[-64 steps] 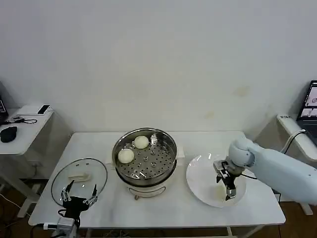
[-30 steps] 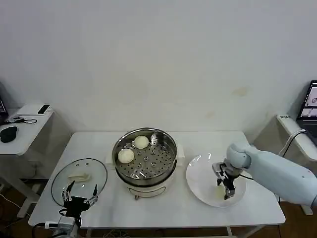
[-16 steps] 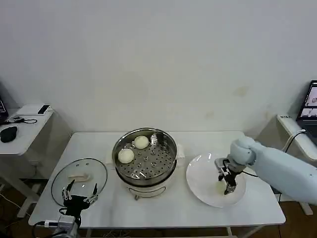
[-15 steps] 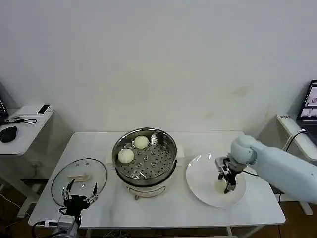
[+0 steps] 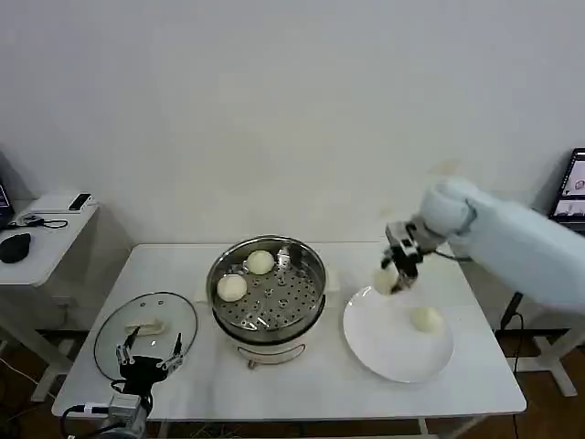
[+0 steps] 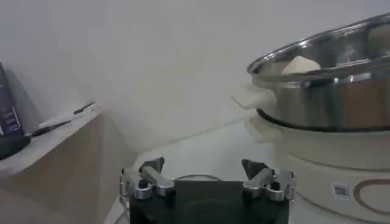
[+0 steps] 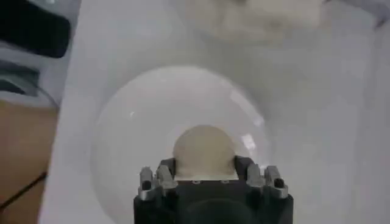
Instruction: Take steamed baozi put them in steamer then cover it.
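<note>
- Head view: your right gripper (image 5: 392,277) holds one baozi (image 5: 387,279) in its fingers, raised above the plate (image 5: 384,352).
- Two buns (image 5: 232,287) sit in the steamer (image 5: 267,289).
- Your left gripper (image 5: 147,356) waits, fingers wide, at the cover (image 5: 146,324) on the desk (image 5: 302,389).

Four baozi (image 5: 232,287) (image 5: 260,262) (image 5: 386,280) (image 5: 425,318), one steamer (image 5: 311,293), one cover (image 5: 169,314), one plate (image 5: 384,347).
</note>
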Controlling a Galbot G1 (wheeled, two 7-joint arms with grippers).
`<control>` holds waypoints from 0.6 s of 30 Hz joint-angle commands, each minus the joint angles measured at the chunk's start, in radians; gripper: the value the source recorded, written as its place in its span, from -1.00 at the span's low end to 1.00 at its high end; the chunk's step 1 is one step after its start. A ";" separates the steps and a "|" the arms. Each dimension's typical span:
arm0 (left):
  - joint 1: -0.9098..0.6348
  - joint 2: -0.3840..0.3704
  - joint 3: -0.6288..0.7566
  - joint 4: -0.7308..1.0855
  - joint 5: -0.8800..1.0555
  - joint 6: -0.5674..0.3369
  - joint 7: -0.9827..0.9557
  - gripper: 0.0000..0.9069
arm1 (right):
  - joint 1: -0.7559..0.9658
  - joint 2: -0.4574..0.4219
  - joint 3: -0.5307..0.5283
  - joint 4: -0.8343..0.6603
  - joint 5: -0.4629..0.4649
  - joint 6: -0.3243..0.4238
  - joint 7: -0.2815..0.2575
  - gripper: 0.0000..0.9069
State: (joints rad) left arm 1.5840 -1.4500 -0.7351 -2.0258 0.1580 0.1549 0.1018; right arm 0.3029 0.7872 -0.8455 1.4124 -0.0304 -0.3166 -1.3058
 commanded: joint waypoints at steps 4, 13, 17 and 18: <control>0.011 -0.002 -0.003 -0.015 0.000 0.000 -0.001 1.00 | 0.179 0.292 0.017 -0.154 0.096 0.313 -0.051 0.40; 0.029 -0.005 -0.007 -0.036 0.007 -0.001 -0.004 1.00 | 0.132 0.382 -0.010 -0.071 -0.036 0.432 -0.050 0.40; 0.041 -0.022 -0.011 -0.054 0.005 0.000 -0.001 1.00 | 0.116 0.400 -0.043 -0.053 -0.098 0.456 -0.035 0.40; 0.043 -0.025 -0.010 -0.055 0.007 -0.001 -0.001 1.00 | 0.108 0.404 -0.048 -0.049 -0.110 0.466 -0.033 0.40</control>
State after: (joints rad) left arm 1.6145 -1.4603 -0.7453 -2.0604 0.1618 0.1545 0.1000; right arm 0.4090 1.0913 -0.8643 1.3504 -0.0403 0.0157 -1.3404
